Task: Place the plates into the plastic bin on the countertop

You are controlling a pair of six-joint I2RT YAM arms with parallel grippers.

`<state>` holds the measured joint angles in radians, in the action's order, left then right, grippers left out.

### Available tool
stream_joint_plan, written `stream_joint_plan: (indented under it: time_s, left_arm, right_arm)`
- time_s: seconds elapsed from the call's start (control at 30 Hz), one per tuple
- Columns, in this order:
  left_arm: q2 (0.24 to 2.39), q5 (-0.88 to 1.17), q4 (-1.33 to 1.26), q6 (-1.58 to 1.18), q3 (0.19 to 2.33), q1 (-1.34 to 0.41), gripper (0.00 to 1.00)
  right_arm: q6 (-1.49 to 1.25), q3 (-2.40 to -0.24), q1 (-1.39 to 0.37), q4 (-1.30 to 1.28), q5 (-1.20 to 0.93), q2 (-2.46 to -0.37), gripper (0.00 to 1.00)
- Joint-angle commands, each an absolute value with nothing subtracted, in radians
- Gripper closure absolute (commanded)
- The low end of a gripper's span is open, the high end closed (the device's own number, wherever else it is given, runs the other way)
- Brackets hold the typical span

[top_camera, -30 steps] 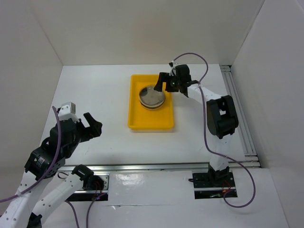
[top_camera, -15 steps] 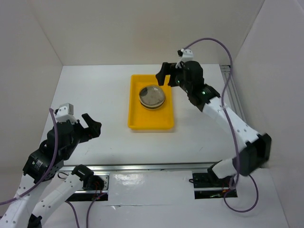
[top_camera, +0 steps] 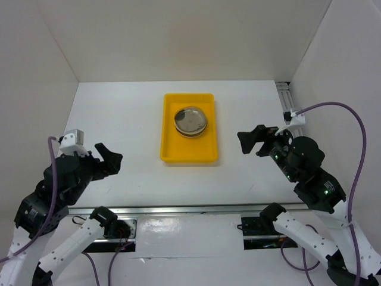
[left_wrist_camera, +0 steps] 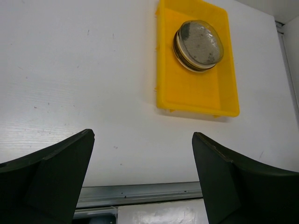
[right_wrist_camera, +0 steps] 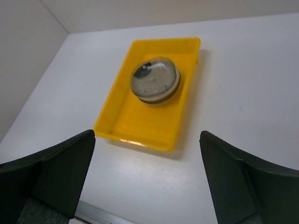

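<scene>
At the lower left of the top view, the left gripper (top_camera: 111, 161) is spread wide and holds nothing, above the white bench (top_camera: 119, 113). In the upper middle, the stack of plates (top_camera: 191, 120) lies in the upper half of the yellow bin (top_camera: 188, 152). At right, the right gripper (top_camera: 252, 141) is also spread wide and empty.

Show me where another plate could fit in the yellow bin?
The bin is bare in its near half, between the stack of plates and the near rim. Its far half is crowded. The table either side is bare.
</scene>
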<state>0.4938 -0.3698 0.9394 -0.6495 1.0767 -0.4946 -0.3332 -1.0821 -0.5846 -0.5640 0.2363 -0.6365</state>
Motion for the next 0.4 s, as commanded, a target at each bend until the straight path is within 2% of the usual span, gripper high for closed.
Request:
stream_joint_plan:
  time_s: [0.0,0.13,0.37]
  left_arm:
    - [0.471,-0.405,0.989,-0.615,1.161,-0.491,0.01]
    - [0.451,-0.425,1.052,-0.615,1.224,-0.491,0.01]
    - [0.442,-0.463,1.135,-0.615,1.269,-0.491,0.01]
  right_arm:
    - [-0.359,-1.085,-0.589,-0.764,0.265,-0.618,0.00]
    - [-0.385,-1.065,-0.589,-0.801,0.244,-0.554,0.00]
    - [-0.385,-1.075,-0.589,-0.802,0.268,-0.587,0.00]
